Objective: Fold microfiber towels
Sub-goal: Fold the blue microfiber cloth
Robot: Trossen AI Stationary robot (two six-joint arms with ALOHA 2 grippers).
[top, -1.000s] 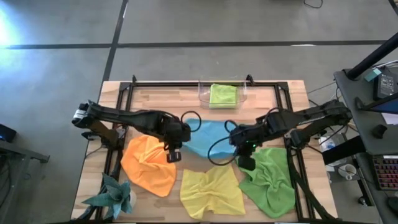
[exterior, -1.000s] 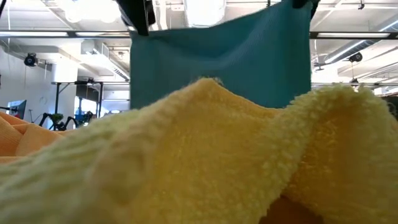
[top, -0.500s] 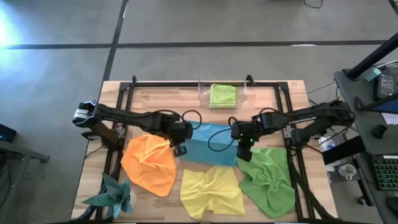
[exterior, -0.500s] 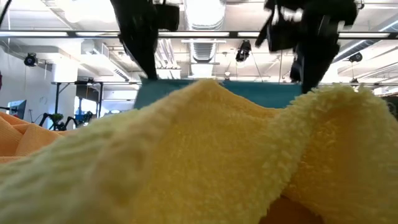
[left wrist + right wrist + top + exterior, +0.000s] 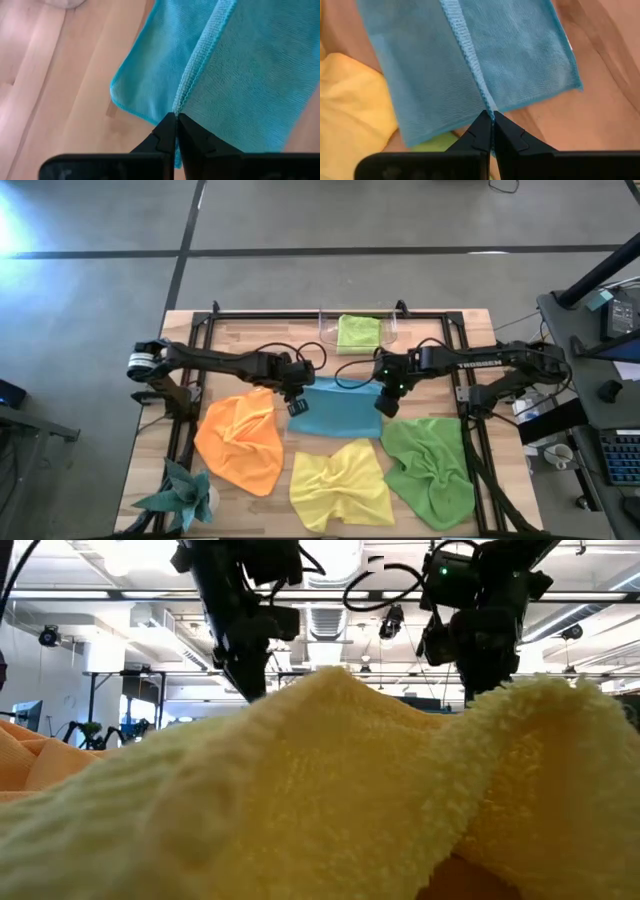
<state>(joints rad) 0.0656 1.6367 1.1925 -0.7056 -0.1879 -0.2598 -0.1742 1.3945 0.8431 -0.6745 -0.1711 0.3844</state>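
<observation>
The blue towel lies at the table's middle, partly doubled over itself. My left gripper is shut on its left end and my right gripper on its right end. In the low view both grippers, left and right, come down behind the yellow towel, which hides the blue one. The orange towel, the yellow towel and the darker green towel lie crumpled along the near side. The lime green towel lies folded in a clear bin at the far edge. My left gripper pinches the blue towel's stitched hem between its two fingers, at the towel's left end. The fingers come from above. The held layer runs over a lower blue layer that lies on the wood. My right gripper pinches the same stitched hem between its two fingers, at the towel's right end, from above. The hem runs straight away from the fingertips. A second blue layer lies flat on the table under it.
A teal spiky ornament stands at the near left corner. A black frame runs round the table. The clear bin stands at the far edge. Bare wood shows between the bin and the blue towel.
Both grippers have gone down and toward the table's far edge, still shut on the blue towel. The towel, which hung as a tall sheet below them, has come down. The held edge now lies over the part that stayed on the table.
</observation>
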